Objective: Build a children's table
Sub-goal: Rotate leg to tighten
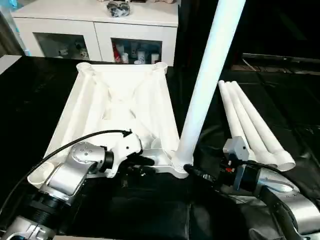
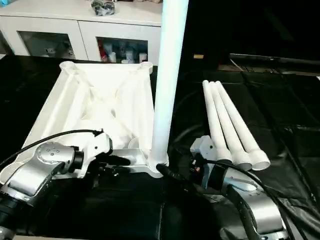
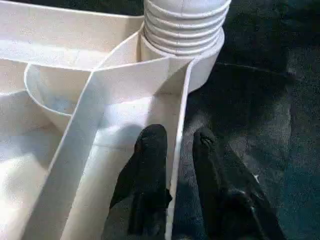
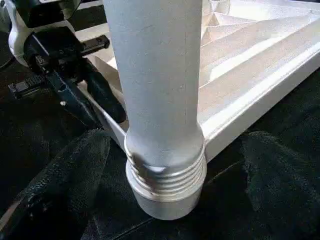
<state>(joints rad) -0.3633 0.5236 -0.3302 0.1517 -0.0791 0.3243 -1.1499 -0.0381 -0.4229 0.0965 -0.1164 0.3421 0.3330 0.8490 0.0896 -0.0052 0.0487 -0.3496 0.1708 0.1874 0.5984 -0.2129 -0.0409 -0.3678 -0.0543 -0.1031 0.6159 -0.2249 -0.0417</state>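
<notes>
Threads (image 4: 167,175) (wrist-visible) above corner socket (image 4: 167,202)

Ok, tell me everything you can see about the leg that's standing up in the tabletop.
The upright leg is a long white plastic tube with a ribbed, threaded base. It stands in the near corner socket of the upside-down table top, leaning slightly. The right gripper, open, flanks its base without clearly touching it. The left gripper is closing on the top's edge wall beside the socket.
</notes>
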